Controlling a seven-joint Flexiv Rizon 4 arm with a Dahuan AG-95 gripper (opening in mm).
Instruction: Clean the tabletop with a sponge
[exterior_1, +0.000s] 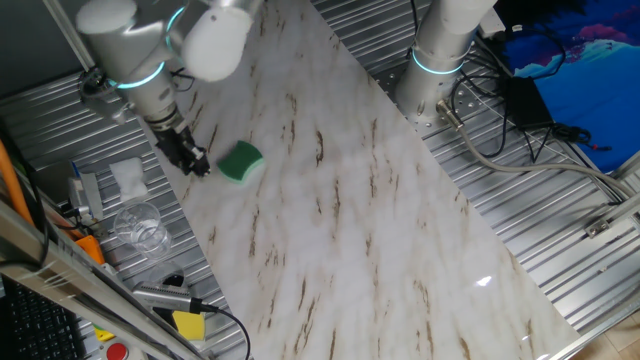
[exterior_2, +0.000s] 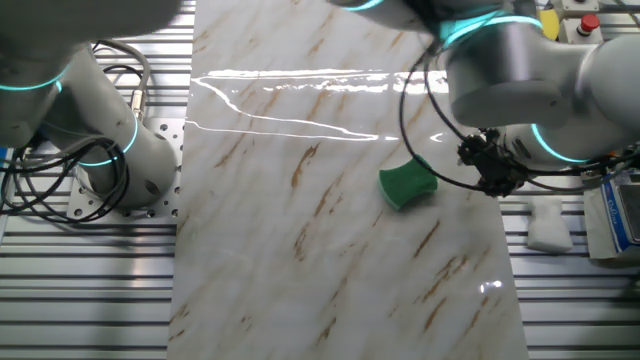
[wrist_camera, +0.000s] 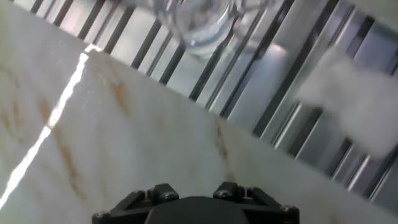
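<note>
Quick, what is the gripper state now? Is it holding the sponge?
Gripper: holds nothing; about half open. The sponge lies apart on the tabletop.

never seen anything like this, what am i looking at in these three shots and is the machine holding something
This is a robot arm working at a table. Two pictures come from fixed cameras on opposite sides of the table; the third comes from a camera on the arm's hand, looking down past its black gripper.

The big glossy white slab with brown streaks is the tabletop. On it lies a small green sponge, also seen from the other side. The gripper is beside the sponge near the slab's edge, apart from it, and nothing shows in it. The jaws are about half open.

Off the slab, on the ribbed metal surface, are a clear glass, a white crumpled tissue and a yellow block. A second arm's base stands at the far side.
</note>
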